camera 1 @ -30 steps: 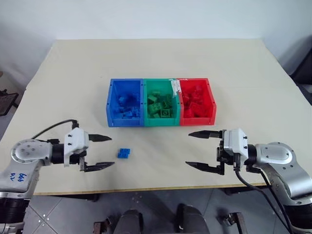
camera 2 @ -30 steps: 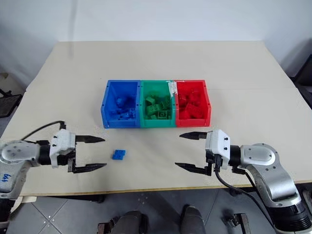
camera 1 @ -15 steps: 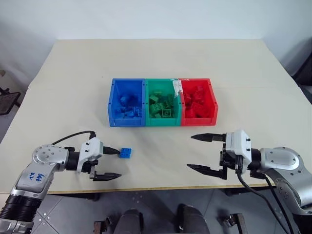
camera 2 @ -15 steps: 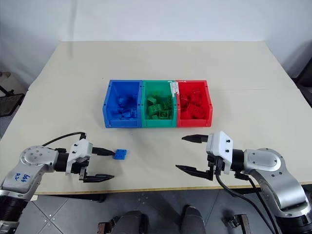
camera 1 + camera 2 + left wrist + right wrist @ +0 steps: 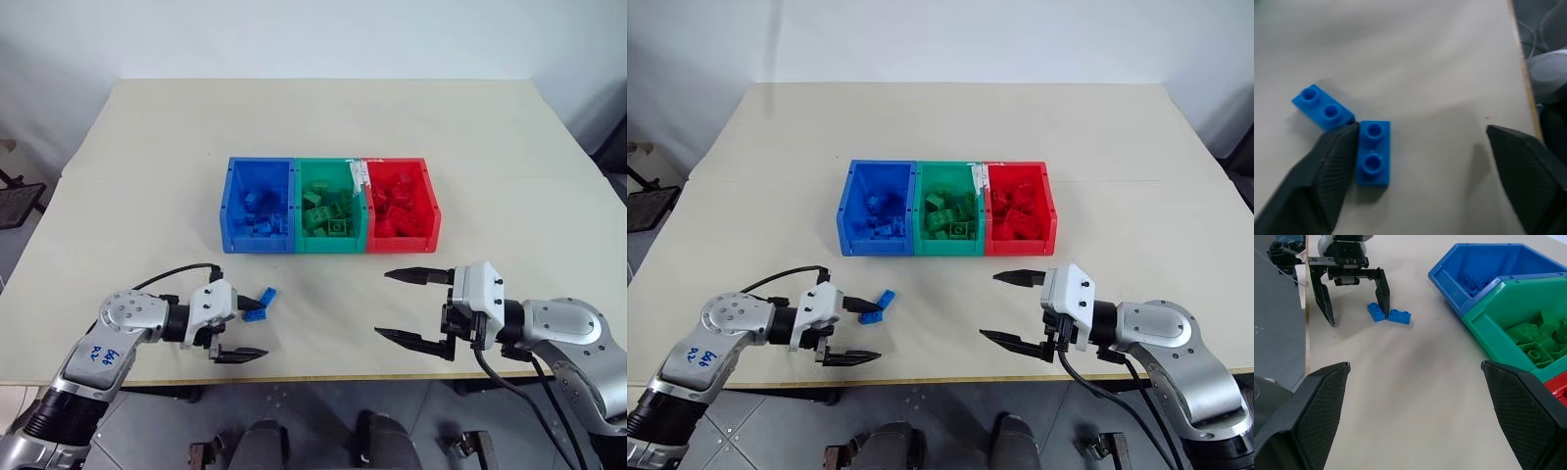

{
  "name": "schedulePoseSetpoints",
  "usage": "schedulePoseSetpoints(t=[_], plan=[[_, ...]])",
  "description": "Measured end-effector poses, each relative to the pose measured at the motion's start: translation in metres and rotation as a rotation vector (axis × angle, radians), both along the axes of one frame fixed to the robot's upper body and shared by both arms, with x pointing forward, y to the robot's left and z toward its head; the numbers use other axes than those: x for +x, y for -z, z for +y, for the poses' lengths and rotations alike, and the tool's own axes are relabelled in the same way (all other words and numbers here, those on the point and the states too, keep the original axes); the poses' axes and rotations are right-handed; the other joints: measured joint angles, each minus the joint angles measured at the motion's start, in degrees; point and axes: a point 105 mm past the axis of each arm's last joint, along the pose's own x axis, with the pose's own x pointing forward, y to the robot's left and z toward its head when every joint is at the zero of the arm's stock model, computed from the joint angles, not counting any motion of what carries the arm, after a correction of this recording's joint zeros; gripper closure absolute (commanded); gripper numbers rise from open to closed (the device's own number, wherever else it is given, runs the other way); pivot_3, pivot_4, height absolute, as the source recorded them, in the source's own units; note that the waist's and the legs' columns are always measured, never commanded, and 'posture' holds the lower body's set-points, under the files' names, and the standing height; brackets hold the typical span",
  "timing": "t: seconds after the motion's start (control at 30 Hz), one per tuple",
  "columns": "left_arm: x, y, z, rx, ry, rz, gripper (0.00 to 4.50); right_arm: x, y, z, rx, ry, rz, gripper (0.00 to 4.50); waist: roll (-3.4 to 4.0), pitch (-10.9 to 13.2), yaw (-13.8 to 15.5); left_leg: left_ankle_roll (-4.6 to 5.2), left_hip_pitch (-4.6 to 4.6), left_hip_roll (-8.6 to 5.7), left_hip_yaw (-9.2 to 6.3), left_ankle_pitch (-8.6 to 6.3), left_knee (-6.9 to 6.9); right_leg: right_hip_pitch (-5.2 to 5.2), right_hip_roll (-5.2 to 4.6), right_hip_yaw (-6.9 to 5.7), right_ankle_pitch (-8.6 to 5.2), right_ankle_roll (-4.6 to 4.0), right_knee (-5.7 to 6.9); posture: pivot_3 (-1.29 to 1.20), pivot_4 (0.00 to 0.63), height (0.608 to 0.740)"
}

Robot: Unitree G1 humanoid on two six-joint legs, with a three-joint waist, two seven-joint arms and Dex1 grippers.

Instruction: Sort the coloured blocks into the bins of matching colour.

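Two small blue blocks lie side by side at an angle on the table near its front edge, one (image 5: pixel 1373 152) just inside my left gripper's far finger and the other (image 5: pixel 1322 107) just past that fingertip. My left gripper (image 5: pixel 261 329) is open, and that far fingertip touches the blocks (image 5: pixel 261 303). My right gripper (image 5: pixel 382 305) hangs open and empty over the table's front right. The bins stand joined in a row at mid-table: blue (image 5: pixel 257 244), green (image 5: pixel 331 244) and red (image 5: pixel 402 243), each holding several blocks of its own colour.
The beige table (image 5: pixel 147 176) has bare room all around the bins. Its front edge (image 5: pixel 323 377) runs just below both grippers. A black cable (image 5: pixel 176 274) loops from my left wrist.
My left gripper has moved right up to the blue blocks, and its jaws have narrowed a little. The blocks now lie skewed against its far fingertip. The right gripper has kept still.
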Motion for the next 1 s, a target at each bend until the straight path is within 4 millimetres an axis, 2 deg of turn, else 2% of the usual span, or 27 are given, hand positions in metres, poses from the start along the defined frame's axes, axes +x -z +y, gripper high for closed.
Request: schedulePoseSetpoints(t=[0.3,0.4,0.5,0.6,0.63,0.73,0.83,0.9,1.0], plan=[[0.01,-0.002,0.007,0.021,-0.019,-0.038,4.0,-0.001,0.001,-0.008,-0.02,0.025,0.004,0.0,0.0,0.0,-0.06,0.0,0.01,0.0,0.01,0.0,-0.02,0.0,0.0,0.0,0.0,0.0,0.0,0.0,0.15,0.74],[0.012,-0.003,0.008,0.013,-0.016,-0.037,4.03,-0.001,0.001,-0.012,-0.026,0.037,0.004,0.0,0.01,0.0,-0.09,0.0,0.02,0.01,0.01,0.0,-0.02,0.0,0.01,0.0,0.0,0.0,0.01,0.0,0.15,0.74],[0.014,-0.005,0.003,-0.075,-0.041,0.004,4.03,-0.001,-0.004,-0.018,-0.001,0.085,-0.013,0.0,0.01,0.0,-0.03,0.0,0.0,0.0,0.01,0.0,0.0,0.0,0.0,0.0,0.0,0.0,0.01,0.0,0.15,0.74],[0.011,-0.024,-0.005,-0.259,-0.036,0.039,4.03,-0.009,-0.012,-0.019,0.078,0.127,-0.035,0.0,0.0,0.0,0.21,0.0,-0.04,0.01,-0.07,0.0,0.02,0.0,-0.01,-0.04,0.01,0.01,0.04,0.0,0.15,0.74],[0.013,-0.036,-0.008,-0.33,-0.041,0.033,4.03,-0.01,-0.015,-0.02,0.101,0.146,-0.043,0.0,-0.01,0.0,0.13,0.0,-0.04,0.01,-0.07,0.0,0.03,0.01,-0.01,-0.04,0.01,0.01,0.02,0.0,0.15,0.74],[0.034,-0.079,-0.013,-0.489,-0.105,-0.063,4.03,-0.003,-0.028,-0.026,0.203,0.228,-0.095,0.0,-0.02,0.01,0.18,-0.01,-0.01,0.0,-0.08,0.01,0.15,0.09,0.0,-0.02,0.02,-0.02,0.04,0.0,0.15,0.74],[0.061,-0.115,-0.013,-0.549,-0.19,-0.179,4.03,0.002,-0.036,-0.031,0.249,0.286,-0.127,0.0,0.0,0.0,0.13,-0.01,0.04,-0.02,-0.07,0.02,0.14,0.1,0.0,0.0,0.03,-0.03,0.05,0.0,0.15,0.74],[0.084,-0.13,-0.013,-0.565,-0.26,-0.228,4.03,0.003,-0.035,-0.032,0.249,0.299,-0.13,0.0,0.0,0.0,0.12,-0.01,0.03,-0.03,-0.05,0.02,0.08,0.09,0.0,-0.01,0.03,-0.02,0.01,0.0,0.15,0.74],[0.117,-0.13,-0.021,-0.49,-0.328,-0.287,4.03,0.004,-0.033,-0.033,0.23,0.309,-0.135,0.0,-0.01,-0.01,0.15,0.0,0.01,-0.08,0.0,0.01,0.03,0.09,0.0,-0.04,0.05,0.01,-0.08,0.0,0.15,0.74]])
